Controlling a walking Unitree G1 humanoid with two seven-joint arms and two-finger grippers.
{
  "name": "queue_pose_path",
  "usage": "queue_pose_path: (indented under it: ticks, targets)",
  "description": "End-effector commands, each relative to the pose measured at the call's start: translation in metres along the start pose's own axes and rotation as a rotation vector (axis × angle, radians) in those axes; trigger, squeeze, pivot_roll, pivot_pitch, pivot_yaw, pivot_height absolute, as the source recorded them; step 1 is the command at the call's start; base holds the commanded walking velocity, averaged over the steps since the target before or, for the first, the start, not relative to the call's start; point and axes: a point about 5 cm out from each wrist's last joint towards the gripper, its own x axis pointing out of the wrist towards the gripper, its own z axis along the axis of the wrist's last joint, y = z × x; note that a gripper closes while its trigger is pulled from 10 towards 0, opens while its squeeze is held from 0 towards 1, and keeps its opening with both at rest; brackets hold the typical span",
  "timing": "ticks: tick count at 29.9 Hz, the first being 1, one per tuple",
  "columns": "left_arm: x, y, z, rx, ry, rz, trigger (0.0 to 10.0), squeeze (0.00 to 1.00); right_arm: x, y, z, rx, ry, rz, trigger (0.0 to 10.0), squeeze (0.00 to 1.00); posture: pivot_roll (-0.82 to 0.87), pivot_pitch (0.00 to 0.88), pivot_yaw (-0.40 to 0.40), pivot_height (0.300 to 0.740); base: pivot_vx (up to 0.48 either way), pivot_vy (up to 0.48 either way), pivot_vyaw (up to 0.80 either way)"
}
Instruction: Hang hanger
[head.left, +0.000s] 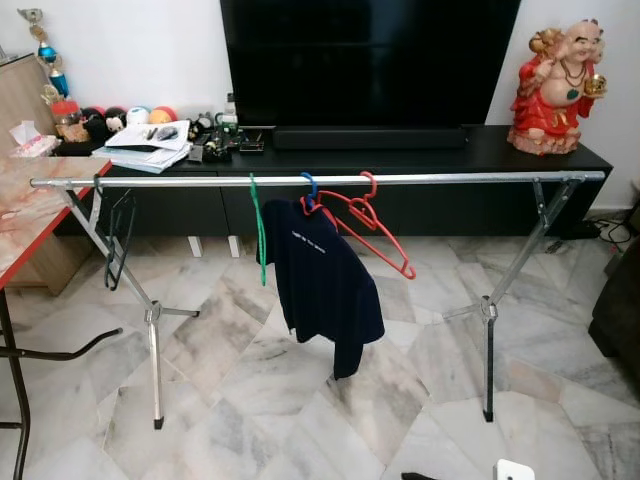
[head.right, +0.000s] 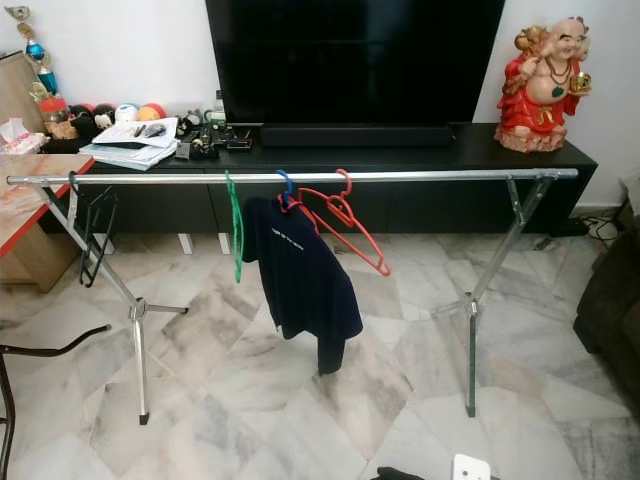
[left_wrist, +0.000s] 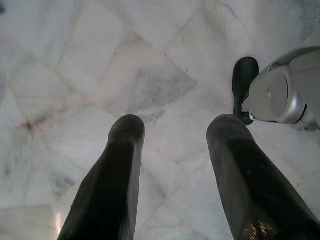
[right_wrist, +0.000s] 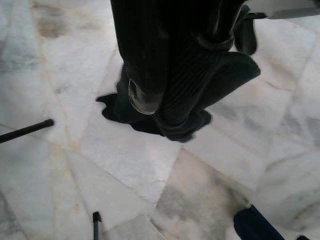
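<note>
Steel rail (head.left: 430, 179) w/ red hanger (head.left: 372, 225), right tool (right_wrist: 165, 95) gripping dark cloth (right_wrist: 200, 75)

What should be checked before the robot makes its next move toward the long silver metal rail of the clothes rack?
1. Left claw open and empty above the white marble floor: ok.
2. Right claw closed on a dark ribbed cloth: ok.
3. A hanger inside that cloth: cannot tell.
4. Free space on the long silver metal rail, to the right of the red plastic hangers: ok.
5. Dark navy shirt hanging from the rail on the blue hanger, not on the floor: ok.
6. Red plastic hangers hanging straight: not ok, they are tilted.
</note>
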Motion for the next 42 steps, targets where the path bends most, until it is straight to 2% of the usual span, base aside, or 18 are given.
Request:
queue_pose_path:
  ticks: [1, 4, 15, 32, 36, 38, 40, 41, 42]
  targets:
    - [0.0, 0.001, 0.002, 0.014, -0.011, 0.007, 10.0, 0.0, 0.0, -0.003, 0.001, 0.01, -0.009, -0.006, 10.0, 0.0, 0.09, 0.0, 0.027, 0.74, 0.0, 0.281, 0.0]
    - [0.0, 0.001, 0.002, 0.015, -0.013, 0.006, 10.0, 0.0, 0.0, -0.002, 0.003, 0.009, -0.014, -0.003, 10.0, 0.0, 0.09, 0.0, 0.027, 0.74, 0.0, 0.285, 0.0]
    - [0.0, 0.0, 0.002, 0.013, -0.014, 0.007, 10.0, 0.0, 0.002, 0.021, 0.005, 0.003, -0.019, 0.021, 10.0, 0.0, 0.09, 0.0, 0.023, 0.74, 0.0, 0.288, 0.0]
    - [0.0, -0.001, 0.003, 0.015, -0.017, 0.007, 10.0, 0.0, 0.004, 0.017, 0.015, 0.004, -0.04, 0.014, 10.0, 0.0, 0.09, 0.0, 0.023, 0.74, 0.0, 0.391, 0.0]
    - [0.0, 0.0, 0.005, 0.038, -0.038, 0.015, 10.0, 0.0, 0.004, 0.017, 0.019, 0.001, -0.048, 0.006, 10.0, 0.0, 0.1, 0.0, 0.02, 0.74, 0.0, 0.0, 0.0]
    - [0.0, 0.002, 0.009, 0.043, -0.086, 0.051, 10.0, 0.0, 0.004, 0.017, 0.021, -0.002, -0.053, -0.006, 10.0, 0.0, 0.1, 0.0, 0.016, 0.74, 0.0, 0.0, 0.0]
    - [-0.001, 0.002, 0.011, 0.012, -0.119, 0.071, 10.0, 0.0, 0.004, 0.017, 0.021, -0.005, -0.052, -0.006, 10.0, 0.0, 0.11, 0.0, 0.008, 0.74, 0.0, 0.0, 0.0]
    - [-0.001, 0.002, 0.019, -0.021, -0.182, 0.08, 10.0, 0.0, 0.004, 0.017, 0.02, -0.01, -0.048, -0.006, 10.0, 0.0, 0.12, 0.0, 0.005, 0.74, 0.0, 0.0, 0.0]
    - [-0.001, 0.0, 0.027, -0.013, -0.209, 0.077, 10.0, 0.0, 0.004, 0.017, 0.02, -0.011, -0.046, -0.006, 10.0, 0.0, 0.12, 0.0, 0.003, 0.74, 0.0, 0.0, 0.0]
